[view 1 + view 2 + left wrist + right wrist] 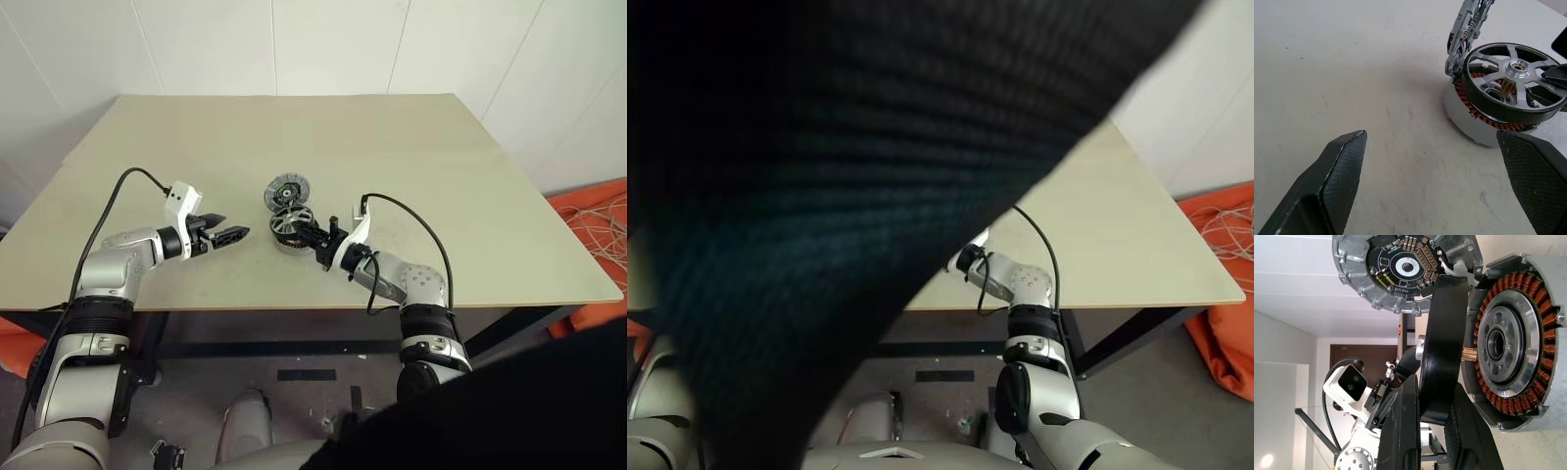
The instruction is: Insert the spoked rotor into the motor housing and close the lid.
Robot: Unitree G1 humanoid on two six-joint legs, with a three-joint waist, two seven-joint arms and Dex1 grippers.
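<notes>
right hand [315, 238] is clamped on the rim of the spoked rotor [1513, 81], which is held tilted over the motor housing [1474, 122] on the counter [441, 176], its small shaft near the centre bore but not yet seated. the lid [285, 190] is propped on edge just behind the housing. left hand [230, 235] is held wide open and empty nearby; next, levelling and lowering the rotor squarely seems called for.

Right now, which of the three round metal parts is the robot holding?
The spoked rotor. The right gripper pinches its dark rim above the motor housing, which sits on the table, while the lid stands propped up behind.
</notes>
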